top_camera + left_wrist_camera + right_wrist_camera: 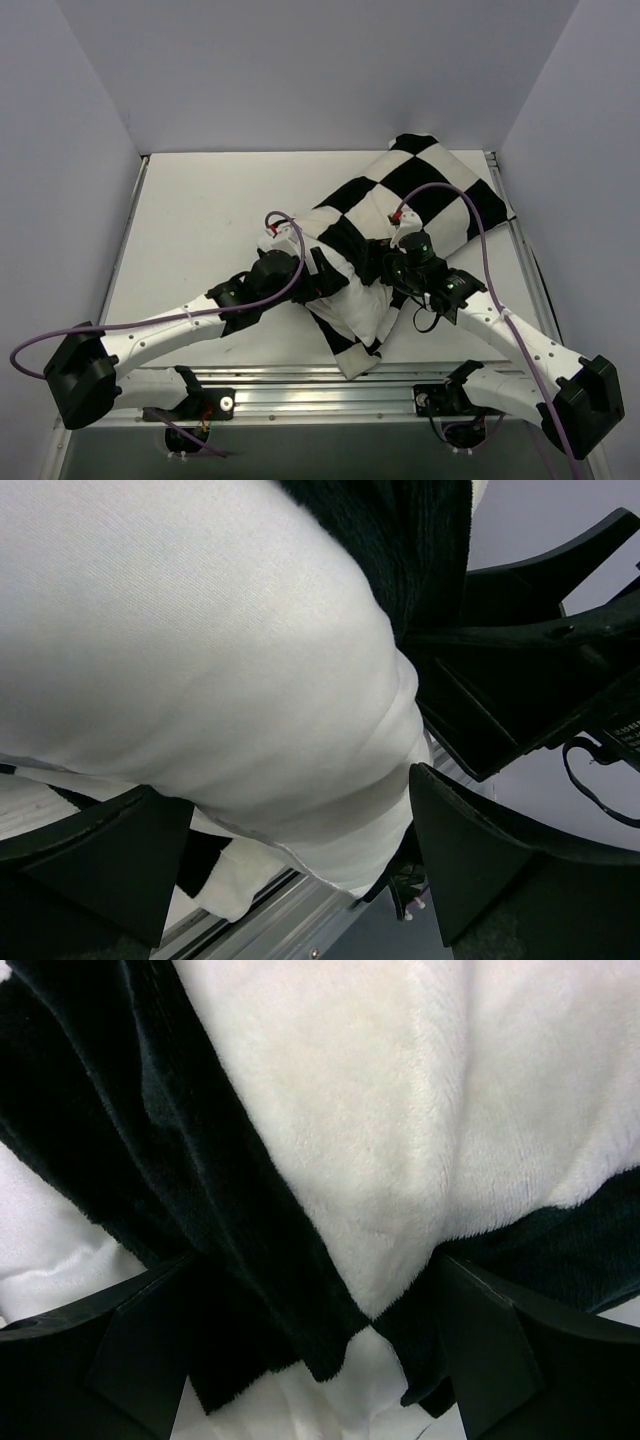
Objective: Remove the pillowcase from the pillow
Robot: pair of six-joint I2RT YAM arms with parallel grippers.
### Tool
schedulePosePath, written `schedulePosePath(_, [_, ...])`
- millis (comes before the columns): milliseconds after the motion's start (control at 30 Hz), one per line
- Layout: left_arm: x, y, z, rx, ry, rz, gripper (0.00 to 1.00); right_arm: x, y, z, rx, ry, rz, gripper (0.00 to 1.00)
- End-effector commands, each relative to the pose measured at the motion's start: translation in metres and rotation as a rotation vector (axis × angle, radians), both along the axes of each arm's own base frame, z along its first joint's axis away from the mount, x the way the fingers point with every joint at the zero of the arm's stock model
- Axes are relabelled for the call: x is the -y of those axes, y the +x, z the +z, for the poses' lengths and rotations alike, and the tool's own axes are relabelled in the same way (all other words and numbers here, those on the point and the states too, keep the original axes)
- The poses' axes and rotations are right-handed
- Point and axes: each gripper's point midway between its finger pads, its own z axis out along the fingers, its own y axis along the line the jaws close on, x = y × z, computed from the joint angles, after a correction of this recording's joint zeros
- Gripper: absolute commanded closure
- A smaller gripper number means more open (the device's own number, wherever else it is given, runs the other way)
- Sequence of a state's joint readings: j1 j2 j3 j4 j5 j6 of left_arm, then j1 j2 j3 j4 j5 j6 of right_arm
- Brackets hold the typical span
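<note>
White table, metal rail along near edge, pale walls

Surface: white table | On it: plump checkered pillowcase, lying diagonally, centre to far-right corner | Near edge: metal rail

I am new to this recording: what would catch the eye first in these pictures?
The checkered pillowcase lies diagonally on the table, from the far right toward the near edge. At its near half, the left gripper stands open around the plain white pillow, and the right gripper stands open around plush black-and-white fabric.
</note>
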State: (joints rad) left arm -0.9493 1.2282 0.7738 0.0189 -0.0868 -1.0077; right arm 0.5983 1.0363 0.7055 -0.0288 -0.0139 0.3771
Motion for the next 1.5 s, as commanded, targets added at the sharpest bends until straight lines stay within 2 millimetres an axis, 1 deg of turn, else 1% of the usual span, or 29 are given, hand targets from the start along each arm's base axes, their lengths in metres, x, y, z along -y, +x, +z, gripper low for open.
schedulePosePath(0, [0.02, 0.005, 0.048, 0.112, -0.145, -0.026, 0.06, -0.024, -0.011, -0.004, -0.044, 0.047, 0.081, 0.16])
schedulePosePath(167, [0.026, 0.014, 0.018, 0.072, -0.063, -0.009, 0.06, -0.035, -0.012, 0.001, -0.035, 0.041, 0.1, 0.16])
schedulePosePath(233, [0.03, 0.018, 0.013, 0.07, -0.059, -0.003, 0.06, -0.042, -0.016, 0.001, -0.032, 0.036, 0.12, 0.17])
schedulePosePath(300, [0.03, 0.022, 0.01, 0.073, -0.045, 0.004, 0.0, -0.045, -0.018, 0.0, -0.029, 0.023, 0.119, 0.18])
schedulePosePath(333, [0.031, 0.023, 0.009, 0.075, -0.039, 0.005, 0.21, -0.048, -0.021, -0.002, -0.03, 0.017, 0.128, 0.21])
schedulePosePath(400, [0.028, 0.027, 0.012, 0.083, -0.03, 0.016, 0.47, -0.049, -0.022, -0.006, -0.038, 0.007, 0.123, 0.25])
schedulePosePath(433, [0.025, 0.028, 0.016, 0.094, -0.03, 0.019, 0.74, -0.048, -0.023, -0.01, -0.045, 0.001, 0.124, 0.31])
schedulePosePath(500, [0.016, 0.031, 0.021, 0.102, -0.016, 0.04, 0.97, -0.038, -0.016, -0.013, -0.023, -0.037, 0.075, 0.42])
schedulePosePath(533, [0.007, 0.034, 0.033, 0.123, -0.025, 0.057, 0.98, -0.034, -0.013, -0.014, -0.017, -0.053, 0.057, 0.56])
schedulePosePath(600, [-0.008, 0.035, 0.038, 0.122, -0.004, 0.08, 0.98, -0.019, -0.004, -0.018, -0.002, -0.091, -0.002, 0.72])
schedulePosePath(633, [-0.024, 0.039, 0.054, 0.144, -0.023, 0.111, 0.98, -0.012, 0.0, -0.02, -0.004, -0.1, -0.025, 0.79])
schedulePosePath(667, [-0.035, 0.039, 0.056, 0.134, -0.004, 0.128, 0.98, 0.003, 0.009, -0.023, -0.009, -0.11, -0.077, 0.91])
schedulePosePath(700, [-0.048, 0.037, 0.058, 0.118, 0.022, 0.14, 0.98, 0.012, 0.013, -0.026, -0.017, -0.121, -0.107, 0.96])
schedulePosePath(733, [-0.062, 0.035, 0.077, 0.151, 0.004, 0.156, 0.98, 0.022, 0.018, -0.027, -0.017, -0.134, -0.15, 1.0])
schedulePosePath(800, [-0.093, 0.035, 0.086, 0.15, 0.036, 0.207, 0.98, 0.046, 0.03, -0.031, -0.029, -0.156, -0.241, 1.0])
schedulePosePath(833, [-0.107, 0.03, 0.111, 0.198, 0.009, 0.223, 0.98, 0.053, 0.036, -0.032, -0.036, -0.156, -0.269, 1.0])
schedulePosePath(900, [-0.137, 0.027, 0.117, 0.192, 0.049, 0.271, 0.98, 0.075, 0.047, -0.034, -0.055, -0.15, -0.35, 1.0])
schedulePosePath(967, [-0.161, 0.016, 0.144, 0.241, 0.038, 0.295, 0.98, 0.088, 0.055, -0.037, -0.087, -0.114, -0.416, 1.0])
schedulePosePath(1000, [-0.178, 0.013, 0.14, 0.22, 0.073, 0.327, 0.98, 0.095, 0.059, -0.037, -0.096, -0.092, -0.444, 1.0])
schedulePosePath(1033, [-0.188, 0.005, 0.15, 0.248, 0.078, 0.335, 0.98, 0.112, 0.065, -0.037, -0.108, -0.067, -0.502, 1.0])
schedulePosePath(1067, [-0.197, 0.0, 0.163, 0.269, 0.077, 0.347, 0.98, 0.113, 0.069, -0.039, -0.127, -0.027, -0.516, 1.0])
schedulePosePath(1100, [-0.208, -0.007, 0.158, 0.244, 0.113, 0.365, 0.98, 0.119, 0.073, -0.038, -0.13, -0.007, -0.539, 1.0])
schedulePosePath(1133, [-0.214, -0.013, 0.16, 0.254, 0.129, 0.364, 0.98, 0.134, 0.077, -0.039, -0.139, 0.009, -0.587, 1.0])
schedulePosePath(1267, [-0.214, -0.035, 0.14, 0.17, 0.149, 0.307, 0.98, 0.146, 0.091, -0.027, -0.117, 0.065, -0.624, 1.0])
schedulePosePath(1300, [-0.201, -0.041, 0.119, 0.1, 0.123, 0.254, 0.98, 0.14, 0.097, -0.019, -0.096, 0.083, -0.597, 1.0])
schedulePosePath(1367, [-0.186, -0.046, 0.107, 0.078, 0.042, 0.203, 0.98, 0.116, 0.1, -0.009, -0.069, 0.128, -0.483, 1.0])
schedulePosePath(1400, [-0.177, -0.047, 0.074, -0.016, 0.018, 0.192, 0.98, 0.098, 0.096, -0.008, -0.078, 0.158, -0.406, 1.0])
schedulePosePath(1433, [-0.168, -0.055, 0.069, -0.031, -0.038, 0.143, 0.98, 0.087, 0.094, -0.004, -0.069, 0.166, -0.356, 1.0])
schedulePosePath(1467, [-0.161, -0.052, 0.07, -0.015, -0.089, 0.133, 0.98, 0.063, 0.086, -0.003, -0.069, 0.163, -0.277, 0.99])
